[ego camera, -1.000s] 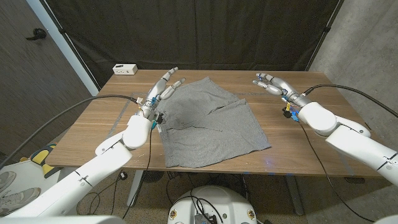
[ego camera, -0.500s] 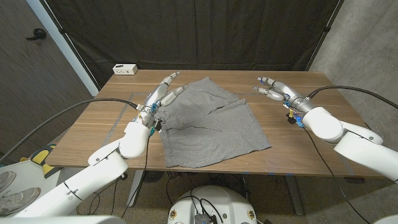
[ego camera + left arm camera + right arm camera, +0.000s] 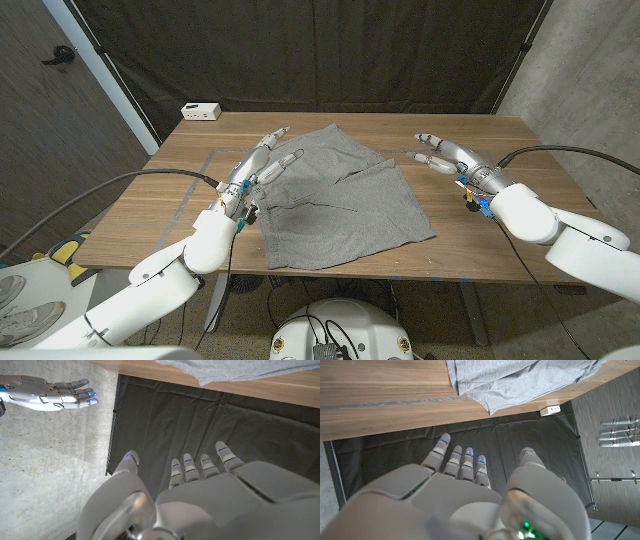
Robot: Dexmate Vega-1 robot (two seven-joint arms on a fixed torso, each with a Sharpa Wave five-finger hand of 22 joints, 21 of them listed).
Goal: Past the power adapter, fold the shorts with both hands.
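As left hand reaches farther over shorts, right hand closes slightly.

A wooden table stands before black curtains; right, seemingly a concrete wall.
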